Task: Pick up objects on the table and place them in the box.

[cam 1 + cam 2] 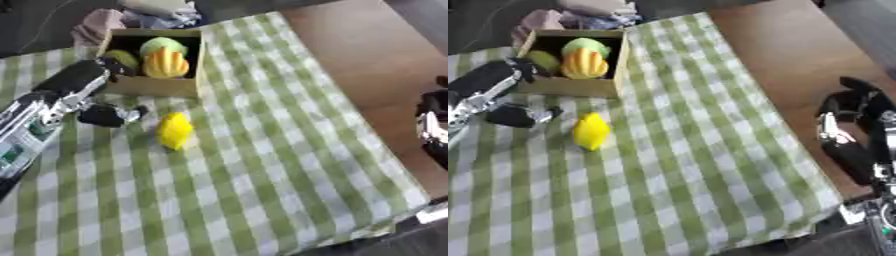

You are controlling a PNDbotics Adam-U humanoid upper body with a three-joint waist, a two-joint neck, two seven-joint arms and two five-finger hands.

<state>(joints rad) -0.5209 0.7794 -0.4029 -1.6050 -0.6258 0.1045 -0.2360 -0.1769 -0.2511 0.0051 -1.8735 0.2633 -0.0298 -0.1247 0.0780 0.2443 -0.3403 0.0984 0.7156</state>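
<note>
A green-and-white checked cloth is covering the table nearest the camera, its near part bare, and a strip of brown tabletop is showing along the 3 o'clock side. At about 4 o'clock in the right eye view the right hand is hanging off the cloth over the brown strip, dark with silver parts, holding nothing; whether its fingers are straight or curled I cannot tell. Farther in, a yellow lemon-shaped object is lying on the cloth a little toward 10 o'clock of centre, touching nothing. Just beside it at 9 o'clock, the thumb of the left hand is held above the cloth, close to the lemon but apart from it. The left arm is coming in from 8 o'clock — silver at the forearm, black at the hand — and the hand is reaching up toward the box, its fingers lying at the box's near-left corner and over its left rim; they look spread rather than closed on anything, and nothing is in them. The cardboard box is sitting at about 11 o'clock on the cloth, open at the top. Inside it an orange ribbed fruit is leaning at the middle, a light green round fruit is lying behind it, and a darker green one is tucked at the left. Beyond the box, at 12 o'clock — a heap of crumpled cloth is lying off the far edge.
</note>
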